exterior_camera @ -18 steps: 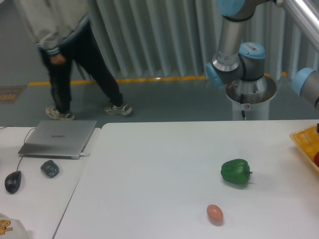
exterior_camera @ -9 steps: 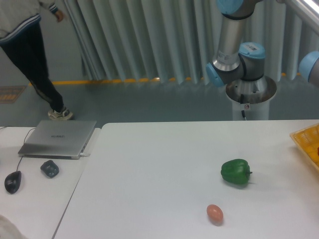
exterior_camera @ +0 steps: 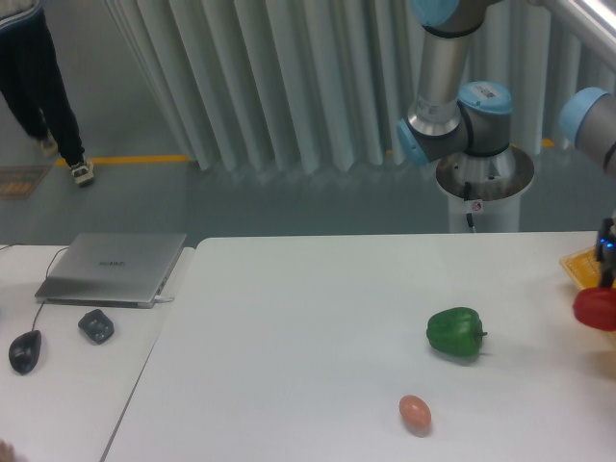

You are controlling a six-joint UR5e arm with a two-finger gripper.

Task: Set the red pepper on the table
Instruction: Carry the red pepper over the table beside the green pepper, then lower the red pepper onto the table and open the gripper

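The red pepper [exterior_camera: 597, 309] has risen, end effector [exterior_camera: 606, 262] grip unclear, green pepper [exterior_camera: 455, 332] nearby.

The table [exterior_camera: 318, 318] was placed in the foreground, with a smaller desk [exterior_camera: 67, 385] set just beside it on the left. On the table, a bell pepper [exterior_camera: 456, 332] was found right of centre, and an egg-shaped object [exterior_camera: 415, 413] lay nearer the front edge, slightly to its left. The red pepper [exterior_camera: 597, 308] was seen at the far right edge, above the table, with the gripper [exterior_camera: 606, 252] directly over it and a tray [exterior_camera: 580, 263] just behind. On the desk, a laptop [exterior_camera: 114, 268] was set at the back, a small object [exterior_camera: 96, 325] before it and a mouse [exterior_camera: 26, 351] further left. The arm's base [exterior_camera: 484, 183] stood behind the table; a person [exterior_camera: 38, 87] was seen far back left
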